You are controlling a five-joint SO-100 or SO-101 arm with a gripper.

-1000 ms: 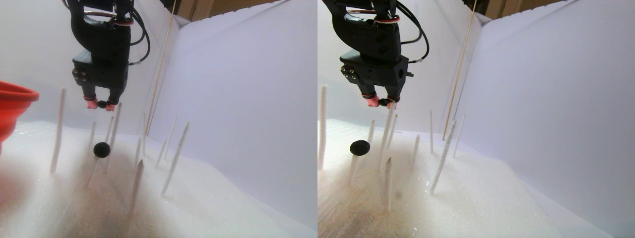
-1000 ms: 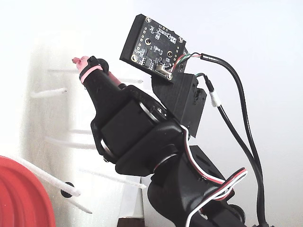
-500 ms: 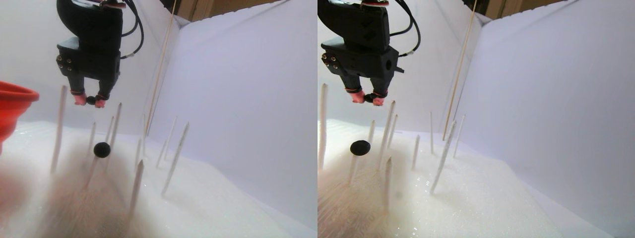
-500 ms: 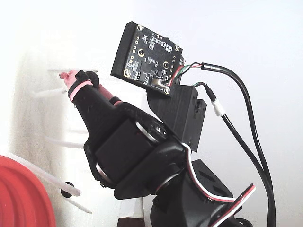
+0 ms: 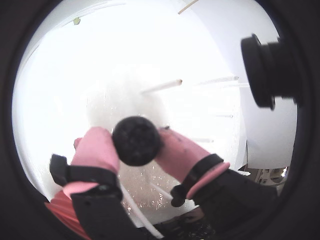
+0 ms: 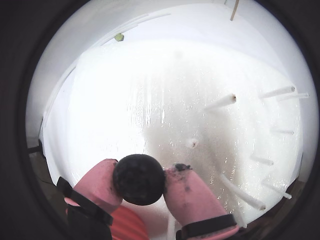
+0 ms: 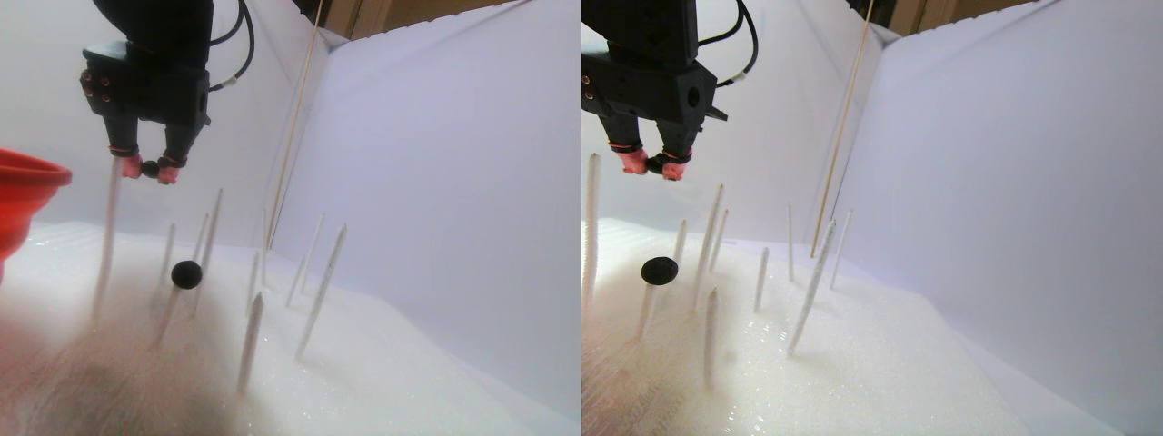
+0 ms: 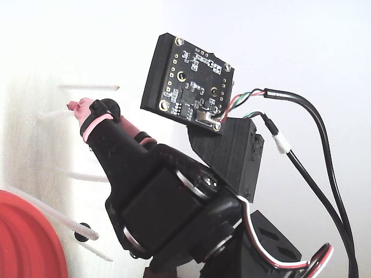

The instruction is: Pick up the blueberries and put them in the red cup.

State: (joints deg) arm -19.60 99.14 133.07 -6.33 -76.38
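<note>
Since a second ago the pincer [image 7: 151, 169] has climbed and slid toward 9 o'clock in the stereo pair view, carrying its load closer to the red cup [image 7: 23, 195]. Its pink-tipped fingers [image 5: 95, 150] are pinching one blueberry [image 5: 136, 140], which shows squarely between them in both wrist views. A second blueberry [image 7: 186, 274] sits low among the white sticks [image 7: 250, 341] standing up from the white desk [image 7: 409, 381], at about 5 o'clock from the pincer and well apart from it.

The step in hand looks like the carry: one berry lifted and on its way to the cup. The next move calls for more travel toward 9 o'clock until the berry hangs over the cup's mouth, then spreading the fingers; the tall stick [image 7: 107, 241] just below the pincer should be cleared on the way.

The cup is only partly seen at the frame edge in the stereo pair and the fixed view [image 8: 26, 243]. Its inside does not show, so what it holds cannot be told.
</note>
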